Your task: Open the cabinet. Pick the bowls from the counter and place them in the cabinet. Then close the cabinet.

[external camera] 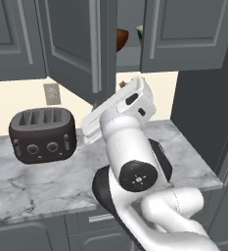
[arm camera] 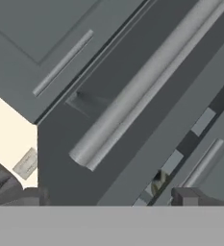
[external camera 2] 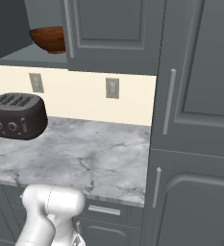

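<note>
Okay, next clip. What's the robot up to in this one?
Both bowls are already on the cabinet shelf: the wooden bowl and the pale bowl behind the doors. The counter holds just a toaster. The gripper is up close to the open door's bar handle, holding nothing, likely about to close it.

Bowls (external camera: 122, 39) in cabinet (external camera: 81, 46) — one door ajar

Cabinet (external camera: 71, 44) dark grey; bowl (external camera 2: 48, 39) reddish-brown wood; counter (external camera 2: 94, 153) white-grey veined marble; toaster (external camera: 43, 135) dark brown.
</note>
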Tool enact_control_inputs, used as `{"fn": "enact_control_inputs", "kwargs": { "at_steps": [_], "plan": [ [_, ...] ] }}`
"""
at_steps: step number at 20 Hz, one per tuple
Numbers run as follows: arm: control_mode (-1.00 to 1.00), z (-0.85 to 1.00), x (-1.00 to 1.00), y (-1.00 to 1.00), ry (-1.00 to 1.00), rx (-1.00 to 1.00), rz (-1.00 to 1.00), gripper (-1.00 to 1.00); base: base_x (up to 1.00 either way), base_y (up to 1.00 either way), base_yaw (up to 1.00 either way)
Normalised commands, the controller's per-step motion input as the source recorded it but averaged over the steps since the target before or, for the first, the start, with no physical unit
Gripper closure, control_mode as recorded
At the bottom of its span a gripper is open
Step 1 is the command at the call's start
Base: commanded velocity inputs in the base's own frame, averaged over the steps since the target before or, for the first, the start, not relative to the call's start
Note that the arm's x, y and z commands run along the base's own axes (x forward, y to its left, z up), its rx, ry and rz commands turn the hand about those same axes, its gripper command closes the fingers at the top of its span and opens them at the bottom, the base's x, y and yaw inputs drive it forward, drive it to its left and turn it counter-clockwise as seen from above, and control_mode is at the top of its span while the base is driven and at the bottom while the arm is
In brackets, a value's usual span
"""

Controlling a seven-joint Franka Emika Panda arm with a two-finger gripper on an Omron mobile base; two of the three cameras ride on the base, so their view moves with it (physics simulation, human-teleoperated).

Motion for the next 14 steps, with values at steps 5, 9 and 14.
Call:
{"fn": "enact_control_inputs", "kwargs": {
  "at_steps": [5,9,14],
  "plan": [
    [-1.0,-0.02,0.97,-0.51,0.0,0.0,0.0,-1.0,0.0,0.0,0.0],
    [-1.0,-0.08,0.71,-0.28,-0.03,0.0,0.01,-1.0,0.0,0.0,0.0],
    [-1.0,-0.17,0.65,-0.29,-0.02,-0.01,0.0,-1.0,0.0,0.0,0.0]
  ]
}}
